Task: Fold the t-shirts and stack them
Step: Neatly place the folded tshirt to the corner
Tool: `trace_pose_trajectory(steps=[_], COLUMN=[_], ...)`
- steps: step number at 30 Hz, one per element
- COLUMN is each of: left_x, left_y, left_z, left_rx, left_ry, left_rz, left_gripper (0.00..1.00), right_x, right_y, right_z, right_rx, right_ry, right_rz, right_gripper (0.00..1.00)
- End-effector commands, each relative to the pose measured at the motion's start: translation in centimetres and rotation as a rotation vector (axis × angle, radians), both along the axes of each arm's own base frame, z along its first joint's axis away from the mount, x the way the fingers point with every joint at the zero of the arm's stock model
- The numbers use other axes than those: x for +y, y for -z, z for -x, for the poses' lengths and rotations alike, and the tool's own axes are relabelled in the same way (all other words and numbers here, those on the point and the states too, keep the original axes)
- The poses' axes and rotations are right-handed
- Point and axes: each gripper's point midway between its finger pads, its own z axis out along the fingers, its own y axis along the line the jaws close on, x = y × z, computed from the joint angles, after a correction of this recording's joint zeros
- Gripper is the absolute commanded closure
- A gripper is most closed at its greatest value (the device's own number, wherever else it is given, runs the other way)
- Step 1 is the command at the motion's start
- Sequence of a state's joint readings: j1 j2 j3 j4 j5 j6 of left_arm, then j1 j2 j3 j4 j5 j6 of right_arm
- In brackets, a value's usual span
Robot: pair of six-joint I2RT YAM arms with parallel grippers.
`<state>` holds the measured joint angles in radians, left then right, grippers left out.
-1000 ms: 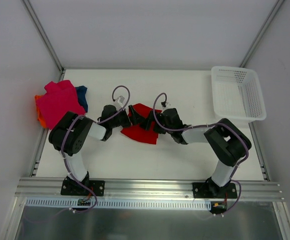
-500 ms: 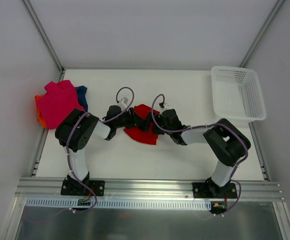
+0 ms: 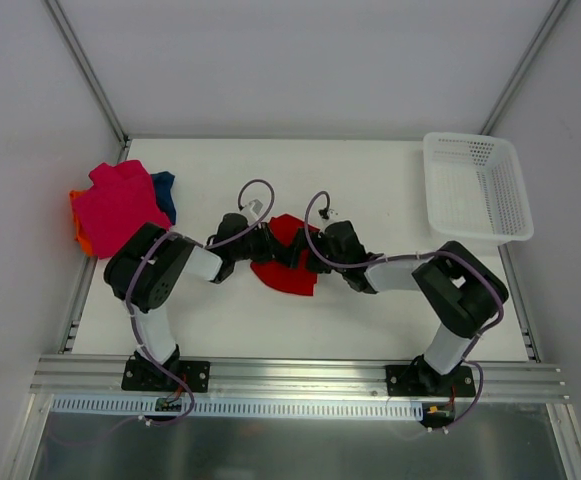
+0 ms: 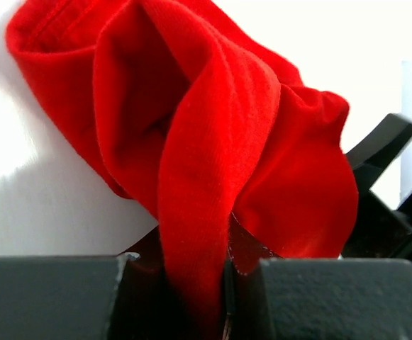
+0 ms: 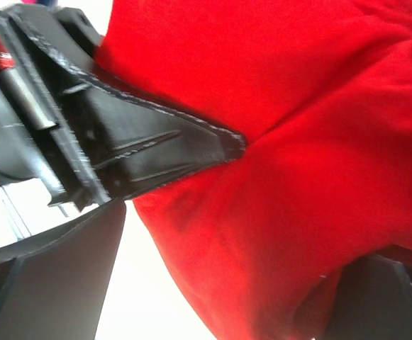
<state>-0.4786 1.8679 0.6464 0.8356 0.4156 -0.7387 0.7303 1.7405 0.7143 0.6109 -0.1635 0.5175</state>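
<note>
Top view: the crumpled bright red t-shirt (image 3: 288,275) lies mid-counter (image 3: 370,190), between left claw (image 3: 270,243) and right claw (image 3: 310,255).

Left wrist: a soft, matte fold of the red t-shirt (image 4: 213,127) is clamped in the left claw (image 4: 195,297).

Right wrist: the red t-shirt (image 5: 298,177) fills the gap of the right claw (image 5: 227,283); the claw is open, not gripping it.

The left gripper (image 3: 271,243) has pushed rightward across the table over the past second, drawing nearer the right gripper (image 3: 312,254). The red t-shirt (image 3: 286,278) between them, spread wider before, is now gathered into a narrower bunch.
</note>
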Motion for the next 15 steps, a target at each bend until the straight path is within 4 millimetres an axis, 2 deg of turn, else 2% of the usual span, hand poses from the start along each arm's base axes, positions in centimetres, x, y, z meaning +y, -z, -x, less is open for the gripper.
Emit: trace_pose_trajectory(steps=[1,2,3,4,5,6,8,11,15], left_x=[2.0,2.2,3.0,3.7,4.1,4.9,5.7,7.6,10.0], left_y=[3.0,2.4,1.7,1.0,0.5,-0.5,-2.9,-5.0,-7.5], left_z=[4.8,4.3,4.6,3.7,3.5,3.9,2.6,1.8,0.9], left_rx=[0.114,0.098,0.105,0.071,0.062,0.066,0.007,0.002,-0.011], left_ry=[0.06,0.047,0.037,0.006,-0.006,-0.019,-0.063,-0.113,-0.18], left_rz=[-0.22,-0.244,-0.282,-0.328,-0.351,-0.382,-0.423,-0.502,-0.552], left_gripper=[1.0,1.0,1.0,1.0,1.0,1.0,1.0,1.0,1.0], right_x=[-3.2,-3.6,-4.1,-4.8,-5.1,-5.7,-6.8,-7.7,-8.9], right_y=[2.5,1.5,1.0,1.1,-0.1,-0.2,-1.6,-2.4,-2.6], right_z=[1.8,1.6,1.4,1.8,1.6,1.8,1.3,1.5,2.1], right_rx=[0.053,0.03,0.011,0.01,-0.018,-0.018,-0.07,-0.089,-0.091], right_ry=[0.014,0.02,0.033,0.022,0.029,0.033,0.068,0.084,0.092], right_rz=[0.178,0.186,0.208,0.253,0.253,0.278,0.301,0.306,0.336], right_gripper=[0.0,0.01,0.01,0.01,0.01,0.01,0.01,0.0,0.01])
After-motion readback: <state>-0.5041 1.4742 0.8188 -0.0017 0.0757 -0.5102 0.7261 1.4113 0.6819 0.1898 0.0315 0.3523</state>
